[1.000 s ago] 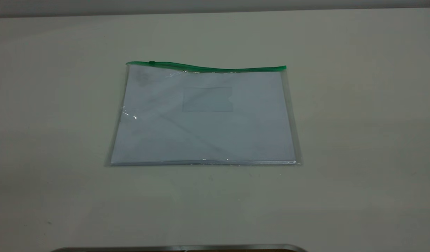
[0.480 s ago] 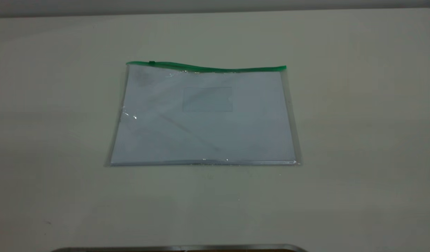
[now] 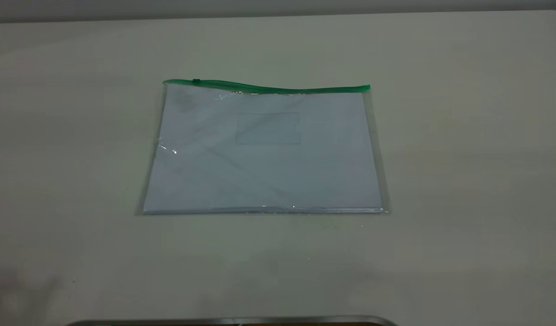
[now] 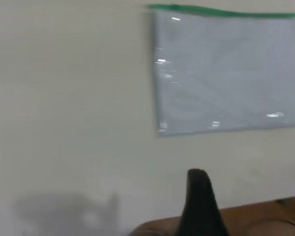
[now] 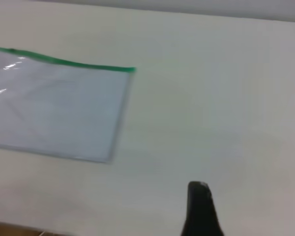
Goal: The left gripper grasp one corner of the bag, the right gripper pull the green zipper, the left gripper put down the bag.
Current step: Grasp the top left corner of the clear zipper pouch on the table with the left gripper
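Note:
The bag [image 3: 264,154] lies flat on the table, a clear pouch with white paper inside and a small card pocket [image 3: 268,128]. The green zipper [image 3: 278,88] runs along its far long edge, and the slider tab [image 3: 196,81] sits near the left end. The corner of the bag [image 3: 165,85] at that end rests on the table. Neither gripper shows in the exterior view. The left gripper [image 4: 199,196] is a black tip well short of the bag [image 4: 226,73]. The right gripper [image 5: 199,204] is a black tip off to the side of the bag [image 5: 59,108].
The white table [image 3: 463,181] stretches wide on all sides of the bag. A dark metal-rimmed edge [image 3: 232,320] runs along the near side. A brown surface [image 4: 265,216] shows beside the left gripper in the left wrist view.
The bag has not moved. A faint shadow has spread over the near left part of the table.

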Action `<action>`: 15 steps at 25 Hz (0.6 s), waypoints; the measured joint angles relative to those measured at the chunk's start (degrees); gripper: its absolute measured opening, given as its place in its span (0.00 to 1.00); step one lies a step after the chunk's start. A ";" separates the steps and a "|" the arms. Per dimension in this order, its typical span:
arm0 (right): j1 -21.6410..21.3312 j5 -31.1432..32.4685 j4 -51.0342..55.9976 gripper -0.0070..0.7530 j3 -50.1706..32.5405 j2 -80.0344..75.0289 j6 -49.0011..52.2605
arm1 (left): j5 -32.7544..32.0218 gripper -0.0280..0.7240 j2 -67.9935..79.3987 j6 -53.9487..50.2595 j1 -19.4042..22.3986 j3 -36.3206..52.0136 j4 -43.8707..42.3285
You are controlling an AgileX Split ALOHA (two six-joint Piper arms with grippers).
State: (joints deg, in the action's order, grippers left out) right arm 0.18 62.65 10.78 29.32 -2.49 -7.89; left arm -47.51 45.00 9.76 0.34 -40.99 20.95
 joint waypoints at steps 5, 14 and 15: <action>0.00 -5.24 1.82 0.74 0.13 -12.01 -1.83 | 5.31 0.82 13.31 9.66 0.00 -3.17 9.69; 0.00 -12.65 3.43 0.74 0.42 -33.68 -4.41 | 19.01 0.82 39.90 32.08 0.00 -4.48 28.58; 0.00 -12.87 3.43 0.74 0.42 -34.90 -4.41 | 19.98 0.82 42.42 34.34 0.02 -5.28 29.98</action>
State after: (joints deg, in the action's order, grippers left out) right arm 0.18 49.78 14.21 29.74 -37.39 -12.30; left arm -27.53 87.42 44.10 0.36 -46.27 50.93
